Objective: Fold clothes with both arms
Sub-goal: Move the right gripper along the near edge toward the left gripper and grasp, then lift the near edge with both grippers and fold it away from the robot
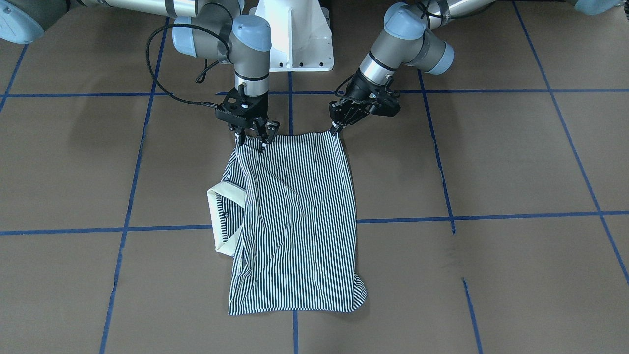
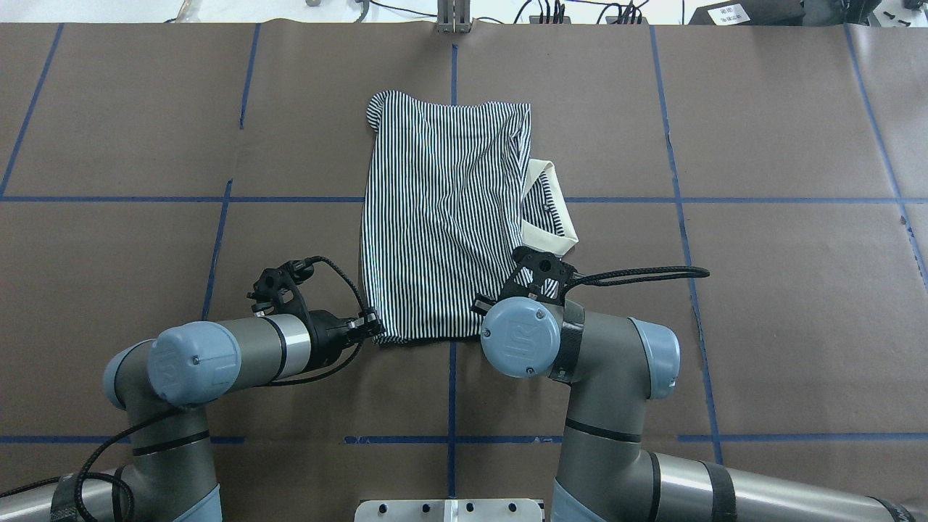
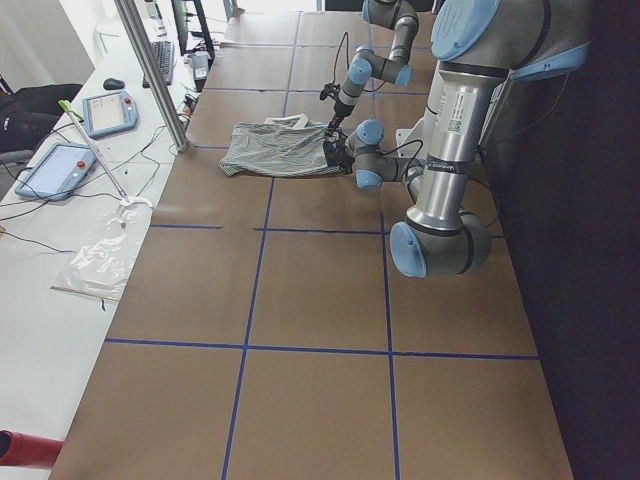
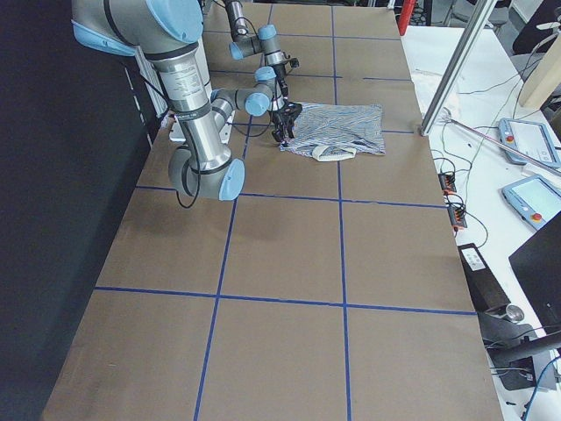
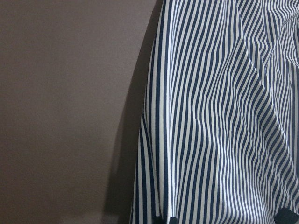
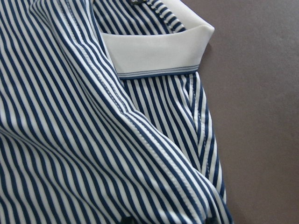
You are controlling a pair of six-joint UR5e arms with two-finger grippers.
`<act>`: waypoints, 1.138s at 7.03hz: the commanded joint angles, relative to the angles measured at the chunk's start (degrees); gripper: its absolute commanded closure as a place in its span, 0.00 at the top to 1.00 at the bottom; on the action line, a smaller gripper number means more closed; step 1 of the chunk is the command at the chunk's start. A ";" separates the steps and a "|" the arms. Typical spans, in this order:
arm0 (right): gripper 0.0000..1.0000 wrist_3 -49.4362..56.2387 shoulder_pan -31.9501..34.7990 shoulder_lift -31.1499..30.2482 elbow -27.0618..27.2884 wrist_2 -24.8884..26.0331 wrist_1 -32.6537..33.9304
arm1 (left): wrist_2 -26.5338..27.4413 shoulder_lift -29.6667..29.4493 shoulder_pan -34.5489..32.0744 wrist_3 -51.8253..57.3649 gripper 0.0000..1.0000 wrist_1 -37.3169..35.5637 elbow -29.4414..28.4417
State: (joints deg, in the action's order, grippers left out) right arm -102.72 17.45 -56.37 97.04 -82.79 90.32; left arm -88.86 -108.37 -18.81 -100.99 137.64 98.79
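Note:
The striped polo shirt [image 1: 295,221] lies folded into a tall rectangle on the brown table, and it also shows in the overhead view [image 2: 435,217]. Its cream collar [image 1: 226,191] sticks out on my right side, and it shows in the overhead view too [image 2: 547,210]. My left gripper [image 1: 336,129] is shut on the shirt's near corner, low over the table. My right gripper [image 1: 255,137] is closing on the other near corner, beside the collar. The near hem runs straight between them. In the overhead view the right fingertips are hidden under the wrist. Both wrist views show striped cloth [image 5: 210,116] [image 6: 70,140].
The white pedestal base [image 1: 295,39] stands just behind both grippers. A black cable loop [image 1: 157,64] hangs off the right arm. Blue tape lines [image 1: 442,216] cross the table. A metal pole [image 3: 150,70] and tablets [image 3: 50,170] stand past the far edge.

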 commanded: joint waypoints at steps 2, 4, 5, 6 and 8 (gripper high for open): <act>0.00 -1.34 0.04 0.03 0.08 0.09 -0.23 | 0.00 0.00 0.00 0.09 0.00 0.00 -0.09; 0.00 -1.78 0.30 -0.06 0.78 0.26 -0.23 | -0.35 0.00 -0.09 0.26 0.00 0.00 0.43; 0.00 -1.61 0.65 -0.32 3.31 0.26 0.12 | -0.70 0.52 -0.52 2.00 0.00 -0.52 3.66; 0.00 -1.69 0.92 -1.54 8.73 0.09 2.38 | -1.92 1.05 -0.70 2.98 0.00 -7.05 10.13; 0.00 -3.96 0.05 -2.34 26.19 -1.31 18.15 | -3.78 0.09 -0.44 2.99 0.00 -27.85 27.16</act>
State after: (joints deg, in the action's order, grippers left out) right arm -105.01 18.01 -58.21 113.55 -83.11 100.07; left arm -91.86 -107.83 -19.36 -98.16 121.00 116.39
